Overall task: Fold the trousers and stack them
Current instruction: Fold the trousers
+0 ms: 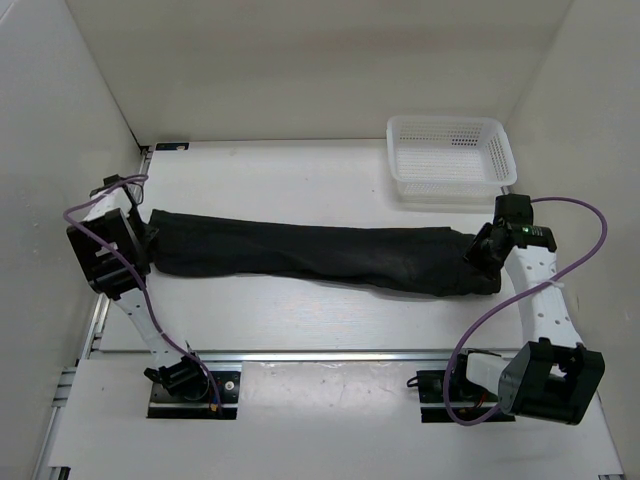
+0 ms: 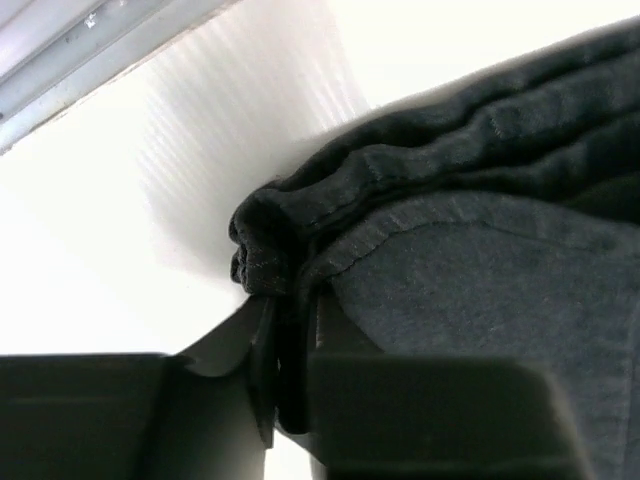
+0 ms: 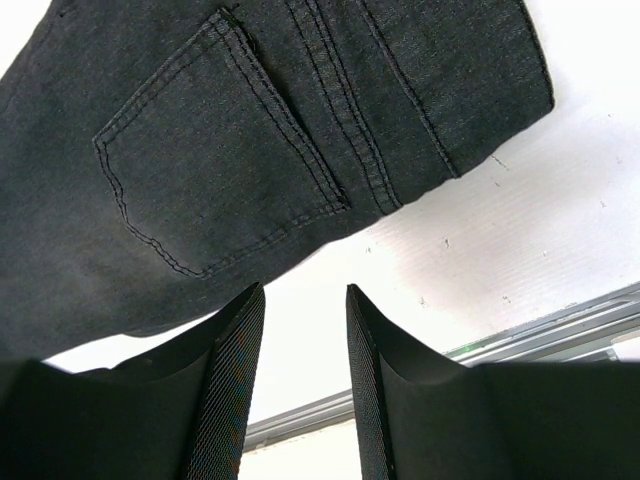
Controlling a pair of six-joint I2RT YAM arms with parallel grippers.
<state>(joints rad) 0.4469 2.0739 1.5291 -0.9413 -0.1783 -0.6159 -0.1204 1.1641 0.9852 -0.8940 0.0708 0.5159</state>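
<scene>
From above: the black trousers (image 1: 300, 250) are laid out long across the white table (image 1: 300, 180), running pretty much from the left side to the right. The left gripper (image 1: 148, 240) sits right at the left end of the cloth, and the right gripper (image 1: 480, 250) is at the right end, where the fabric is widest. A white mesh basket (image 1: 452, 188) stands in the far right corner, apart from the cloth.

Left wrist cam: the left gripper (image 2: 290, 320) is pinched down on the trousers (image 2: 480, 280), with a bunched-up hem (image 2: 265, 250) squeezed into the narrow slot between the two fingers (image 2: 230, 345). The metal rail (image 2: 90, 60) shows in the top corner.

Right wrist cam: the right gripper (image 3: 303, 292) has its fingers (image 3: 225, 370) parted, with only bare table between them and no cloth. The trousers (image 3: 420, 70) lie just past the tips, and a stitched back pocket (image 3: 220, 150) faces up.
</scene>
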